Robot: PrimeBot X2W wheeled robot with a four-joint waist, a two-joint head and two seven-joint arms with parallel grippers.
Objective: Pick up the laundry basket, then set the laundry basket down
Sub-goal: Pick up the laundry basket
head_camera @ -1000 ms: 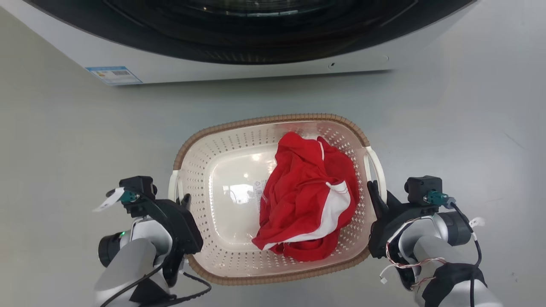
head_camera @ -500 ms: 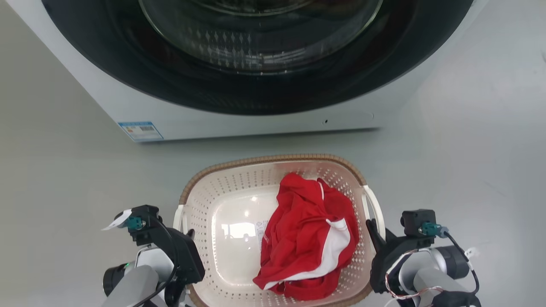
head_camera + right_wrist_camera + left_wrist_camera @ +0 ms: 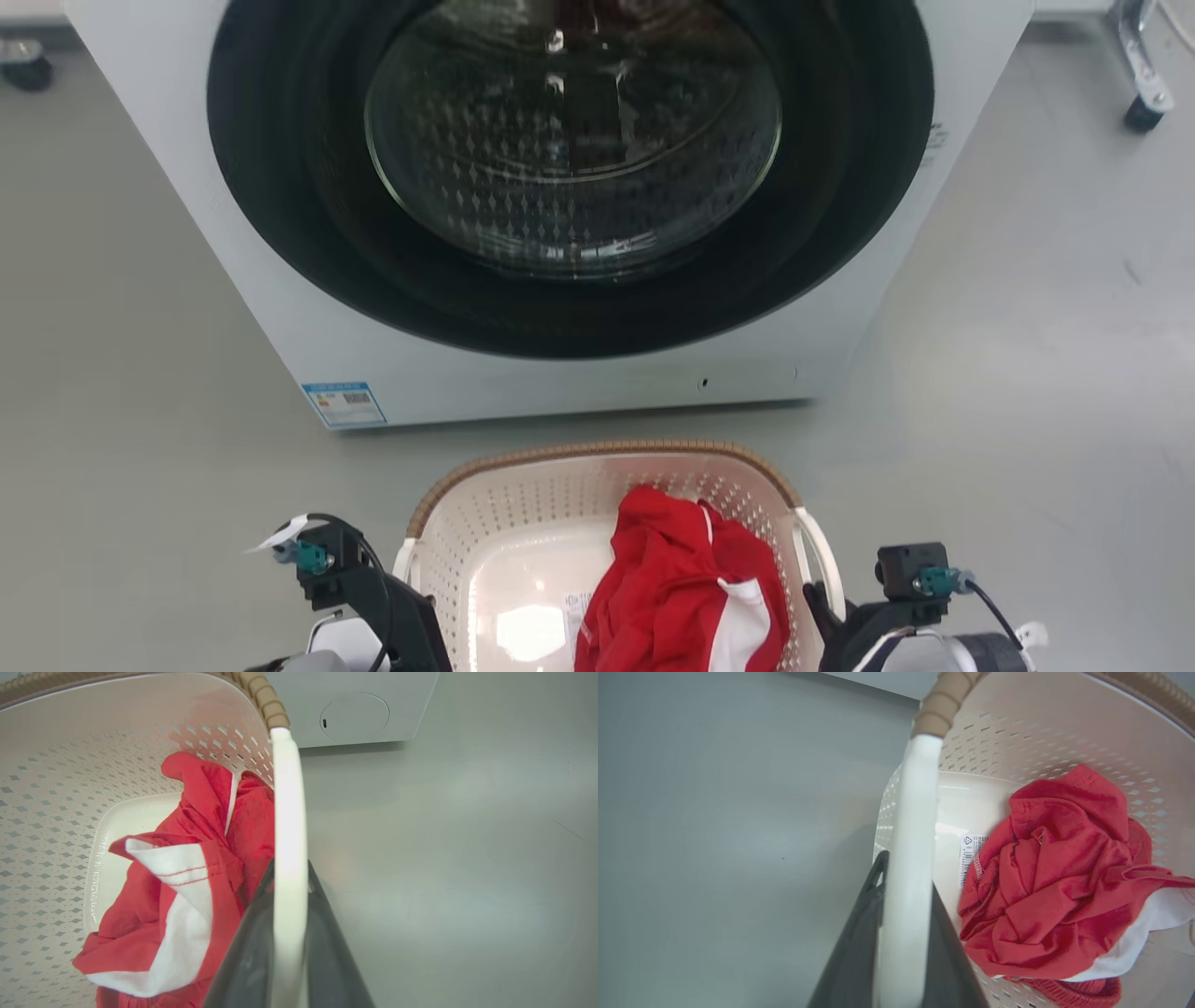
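Grey floor (image 3: pixel 1027 373) spreads around a white front-loading washer (image 3: pixel 560 397), whose dark round door glass (image 3: pixel 569 140) faces the head camera. A blue-edged sticker (image 3: pixel 344 403) sits at the washer's lower left corner. Small black casters (image 3: pixel 1141 112) show at the top corners of the head view.

Just in front of the washer's base is the laundry basket (image 3: pixel 597 453), cream with perforated walls and a brown woven-look rim. It sits low in the head view, between the robot's two arms. It hangs clear of the floor.

A crumpled red garment (image 3: pixel 681 588) with a white panel lies inside, heaped toward the robot's right. A small barcode label (image 3: pixel 969 854) shows on the bare bottom beside it.

In the left wrist view, the left gripper (image 3: pixel 906 872) has its two dark fingers closed on the white left handle (image 3: pixel 915 812), one finger on the outer side and one on the basket side. In the right wrist view, the right gripper (image 3: pixel 289 868) pinches the white right handle (image 3: pixel 287 802) the same way. Each handle runs straight up between the fingers to the brown rim. Beyond the right handle, the washer's lower front panel stands near the basket's far end.
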